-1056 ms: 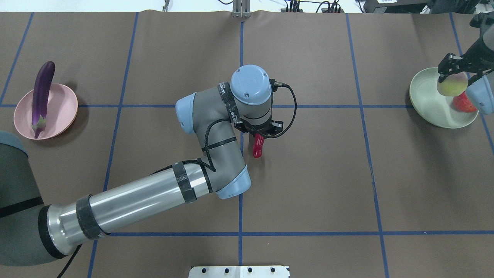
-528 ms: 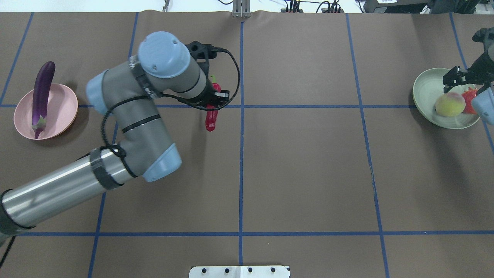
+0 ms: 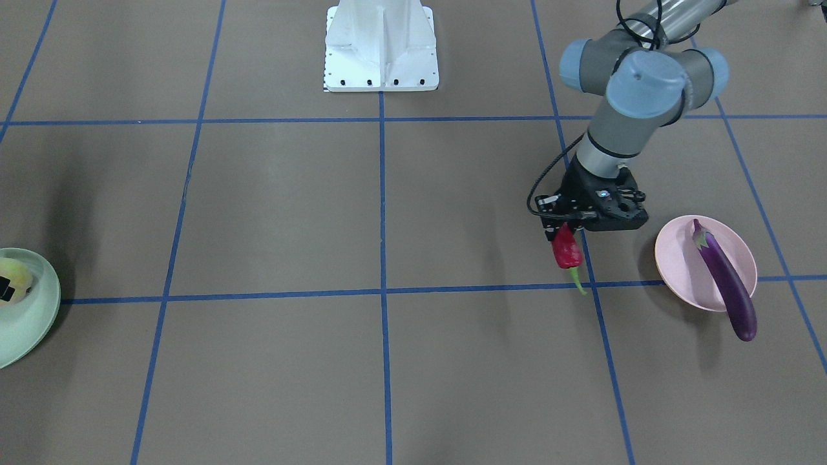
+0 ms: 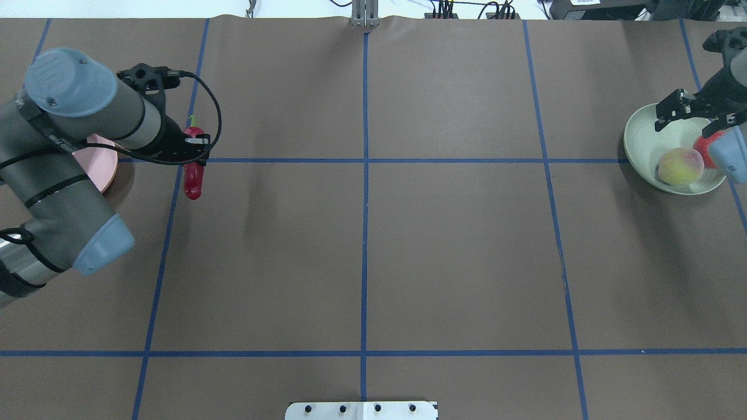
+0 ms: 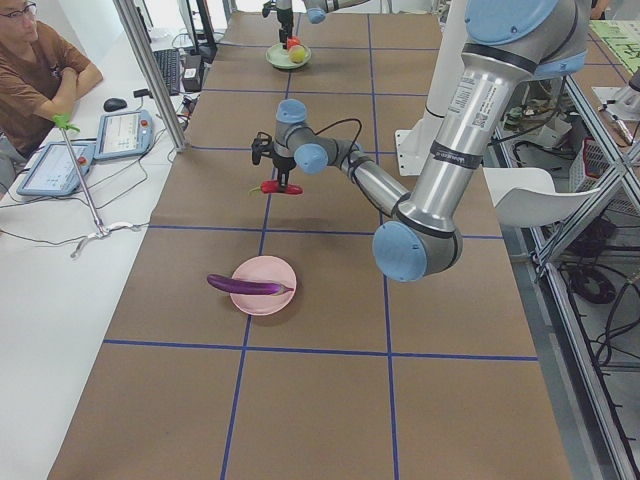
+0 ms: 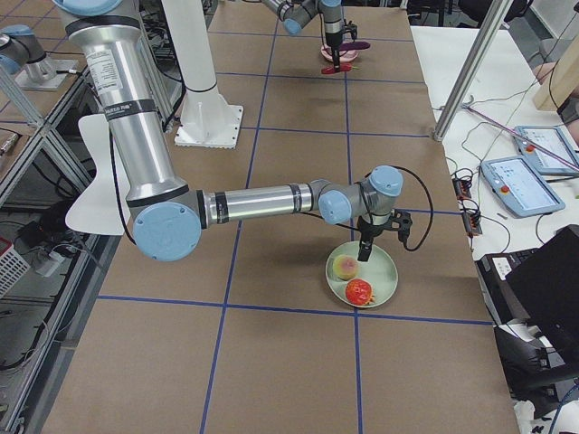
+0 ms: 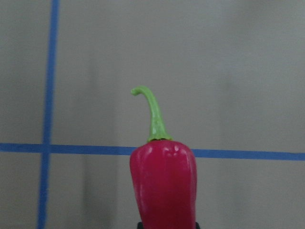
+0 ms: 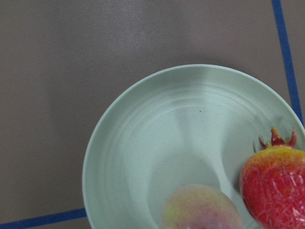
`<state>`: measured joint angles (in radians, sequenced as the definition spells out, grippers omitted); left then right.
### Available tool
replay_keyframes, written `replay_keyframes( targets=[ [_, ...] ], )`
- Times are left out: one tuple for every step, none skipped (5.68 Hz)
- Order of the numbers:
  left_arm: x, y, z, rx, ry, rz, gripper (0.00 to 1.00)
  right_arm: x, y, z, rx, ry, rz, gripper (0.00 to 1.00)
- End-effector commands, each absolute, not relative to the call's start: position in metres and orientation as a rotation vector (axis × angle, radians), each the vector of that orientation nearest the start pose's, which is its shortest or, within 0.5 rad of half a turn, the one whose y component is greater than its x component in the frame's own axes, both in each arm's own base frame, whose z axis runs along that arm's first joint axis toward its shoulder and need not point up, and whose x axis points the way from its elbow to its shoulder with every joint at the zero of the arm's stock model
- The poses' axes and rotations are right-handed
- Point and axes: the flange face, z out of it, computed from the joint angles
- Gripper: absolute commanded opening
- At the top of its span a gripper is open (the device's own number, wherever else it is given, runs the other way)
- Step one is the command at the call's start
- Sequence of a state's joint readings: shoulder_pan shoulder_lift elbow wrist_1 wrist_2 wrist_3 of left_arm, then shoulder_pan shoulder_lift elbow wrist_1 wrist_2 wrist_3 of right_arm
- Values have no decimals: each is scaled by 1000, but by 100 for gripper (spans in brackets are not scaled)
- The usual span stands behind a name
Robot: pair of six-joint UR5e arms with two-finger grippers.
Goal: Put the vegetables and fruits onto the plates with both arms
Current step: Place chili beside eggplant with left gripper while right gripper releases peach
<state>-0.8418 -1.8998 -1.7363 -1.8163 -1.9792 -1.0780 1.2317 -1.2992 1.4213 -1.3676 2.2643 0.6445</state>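
Observation:
My left gripper point(image 4: 191, 147) is shut on the red chili pepper point(image 4: 193, 181) and holds it above the table, just right of the pink plate point(image 4: 107, 168). The chili shows at the bottom middle of the left wrist view point(image 7: 164, 186), stem away from the camera. In the front view the gripper point(image 3: 583, 223) holds the chili point(image 3: 566, 252) left of the pink plate point(image 3: 677, 265), where the purple eggplant point(image 3: 725, 287) lies over the rim. My right gripper point(image 4: 694, 115) is open and empty above the mint green plate point(image 4: 641, 140). The peach point(image 4: 680, 166) and the pomegranate point(image 4: 704, 149) lie on that plate.
The white pedestal base point(image 3: 381, 45) stands at the robot's side of the table. Blue tape lines point(image 4: 364, 233) cross the brown table cover. An operator point(image 5: 40, 70) sits beside the table with tablets point(image 5: 125, 133) on a side bench.
My left arm has carried the chili left, from the table's middle to beside the pink plate. My right gripper has let go of the peach, which now lies on the green plate.

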Motion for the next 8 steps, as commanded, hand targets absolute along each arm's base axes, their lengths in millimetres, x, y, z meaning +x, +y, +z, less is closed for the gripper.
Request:
replay_keyframes(
  targets=[
    [283, -520, 466, 134, 692, -116, 0, -148, -608, 531, 5, -789, 151, 100],
    [277, -528, 499, 96, 648, -136, 0, -148, -607, 530, 7, -793, 147, 100],
    [261, -540, 523, 78, 617, -153, 0, -149, -607, 530, 7, -793, 146, 100],
    [238, -553, 551, 81, 579, -102, 0, -149, -607, 530, 7, -793, 146, 100],
    [234, -557, 550, 96, 582, -67, 99, -149, -607, 530, 6, -793, 147, 100],
    [236, -557, 542, 100, 601, -62, 100, -148, -605, 530, 7, -794, 144, 100],
    [234, -553, 527, 93, 656, -47, 100, -142, -595, 522, 26, -805, 137, 100],
    [185, -546, 512, 93, 750, -67, 100, -115, -581, 519, 53, -809, 153, 100]
  ],
)
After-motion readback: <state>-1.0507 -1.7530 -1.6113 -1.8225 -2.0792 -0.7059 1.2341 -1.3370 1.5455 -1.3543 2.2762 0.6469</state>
